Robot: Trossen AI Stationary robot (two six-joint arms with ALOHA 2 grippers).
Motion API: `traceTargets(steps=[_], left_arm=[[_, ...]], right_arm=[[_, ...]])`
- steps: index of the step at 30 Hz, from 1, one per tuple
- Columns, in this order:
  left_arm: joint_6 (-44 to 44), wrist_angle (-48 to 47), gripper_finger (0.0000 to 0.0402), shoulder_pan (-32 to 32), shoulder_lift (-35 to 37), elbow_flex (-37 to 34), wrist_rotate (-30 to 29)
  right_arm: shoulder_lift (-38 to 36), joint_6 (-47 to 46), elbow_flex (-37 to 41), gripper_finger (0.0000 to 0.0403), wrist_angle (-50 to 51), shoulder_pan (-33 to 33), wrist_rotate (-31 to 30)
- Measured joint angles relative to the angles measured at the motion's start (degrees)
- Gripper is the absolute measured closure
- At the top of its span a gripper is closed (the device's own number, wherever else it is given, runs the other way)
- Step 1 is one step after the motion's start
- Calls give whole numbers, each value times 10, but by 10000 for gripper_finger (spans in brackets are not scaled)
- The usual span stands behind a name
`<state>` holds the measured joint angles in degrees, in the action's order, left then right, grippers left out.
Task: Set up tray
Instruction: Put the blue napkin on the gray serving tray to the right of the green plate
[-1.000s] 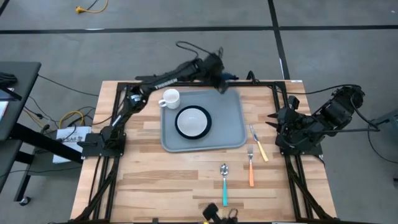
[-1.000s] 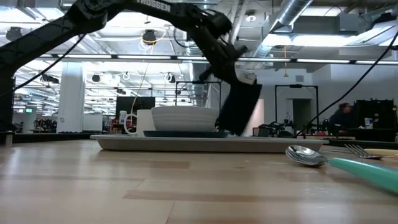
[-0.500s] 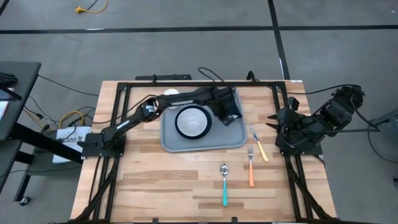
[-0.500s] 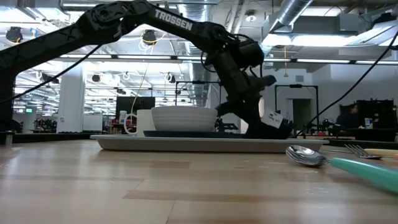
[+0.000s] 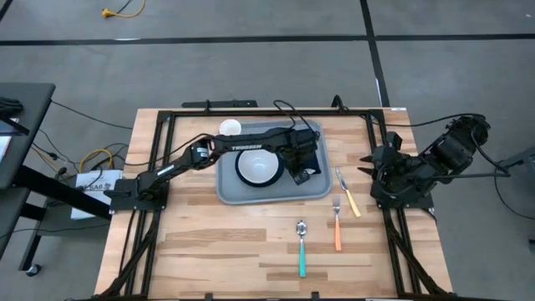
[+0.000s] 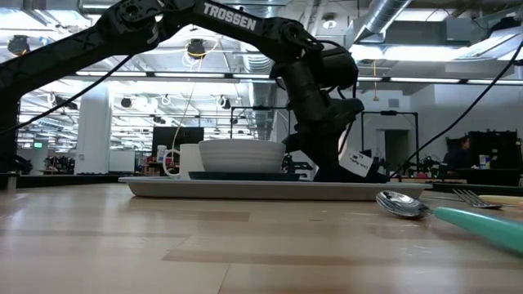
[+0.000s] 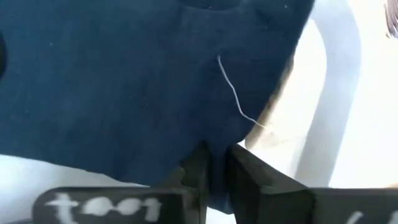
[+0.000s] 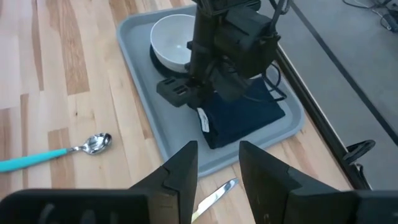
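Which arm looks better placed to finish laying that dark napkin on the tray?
The left: its gripper is pinching the napkin over the tray. The right gripper waits open at the table's edge.

Bowl (image 5: 258, 163) and napkin (image 8: 242, 115) on tray (image 5: 251, 194); cutlery (image 5: 338, 219) beside.

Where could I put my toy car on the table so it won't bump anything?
The wide bare wood of the table, left of the spoon and in front of the tray, is free. It's crowded on the tray, where the left gripper pinches the napkin beside the bowl.
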<state>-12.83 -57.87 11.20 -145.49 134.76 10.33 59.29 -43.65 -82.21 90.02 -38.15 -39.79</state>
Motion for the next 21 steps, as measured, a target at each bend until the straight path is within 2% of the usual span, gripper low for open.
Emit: traceTargets(steps=[13, 21], left_arm=[[13, -7, 362, -10, 0, 0, 15], [31, -22, 362, -10, 0, 0, 52]], right_arm=[[0, -26, 0, 290, 0, 0, 0], [0, -39, 0, 290, 0, 0, 7]])
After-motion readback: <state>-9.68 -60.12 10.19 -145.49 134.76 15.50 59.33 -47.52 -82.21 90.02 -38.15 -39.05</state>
